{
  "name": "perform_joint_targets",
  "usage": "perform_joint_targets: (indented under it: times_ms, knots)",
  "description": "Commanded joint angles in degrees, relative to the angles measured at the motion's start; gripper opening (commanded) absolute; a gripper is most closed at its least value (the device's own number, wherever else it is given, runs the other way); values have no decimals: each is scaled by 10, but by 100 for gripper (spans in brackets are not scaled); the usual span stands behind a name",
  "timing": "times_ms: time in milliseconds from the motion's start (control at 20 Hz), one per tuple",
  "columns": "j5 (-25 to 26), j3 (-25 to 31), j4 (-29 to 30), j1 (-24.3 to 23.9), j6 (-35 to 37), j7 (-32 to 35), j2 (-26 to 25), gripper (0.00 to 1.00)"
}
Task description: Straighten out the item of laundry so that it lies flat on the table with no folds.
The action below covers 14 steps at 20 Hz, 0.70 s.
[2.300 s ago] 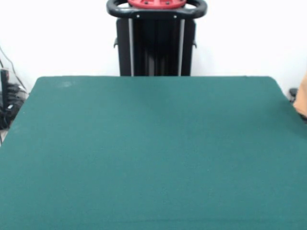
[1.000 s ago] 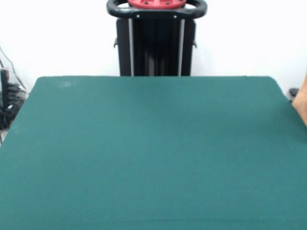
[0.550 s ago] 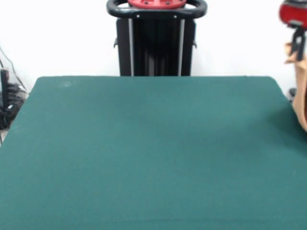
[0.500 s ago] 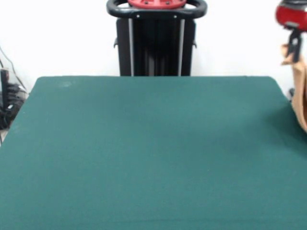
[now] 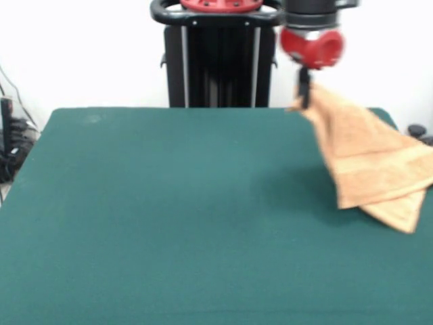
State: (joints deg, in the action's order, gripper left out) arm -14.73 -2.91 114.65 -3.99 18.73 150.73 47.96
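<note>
The orange-tan towel [image 5: 369, 159] hangs in the air over the right part of the green table [image 5: 169, 217]. It trails down and to the right from one pinched corner, with a woven band across its lower part and folded layers at the bottom tip. My gripper [image 5: 305, 95], below the red wrist, is shut on the towel's top corner, above the table's far right area. No white loop tag shows.
The robot's black pedestal [image 5: 220, 57] stands behind the table's far edge. Cables and dark gear [image 5: 10, 145] lie off the table's left side. Small dark objects [image 5: 418, 132] sit beyond the right corner.
My gripper has swung in from the right edge to the left, carrying the towel over the table. The towel now hangs largely in view, trailing to the right.
</note>
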Motion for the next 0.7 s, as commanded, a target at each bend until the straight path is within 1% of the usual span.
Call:
perform_joint_targets:
  times_ms: [50,250,350,400,500,650,700]
  knots:
    - [110,91,33,-90,-27,-149,3,0]
    - [180,118,19,-155,-52,-135,-34,0]
    - [217,126,8,-173,-81,-120,-60,0]
    - [232,127,1,-176,-97,-111,-73,0]
    - [263,127,-19,-182,-105,-100,-90,0]
    - [309,106,-56,-179,-111,-92,-95,0]
    - [334,110,-66,-181,-110,-92,-96,0]
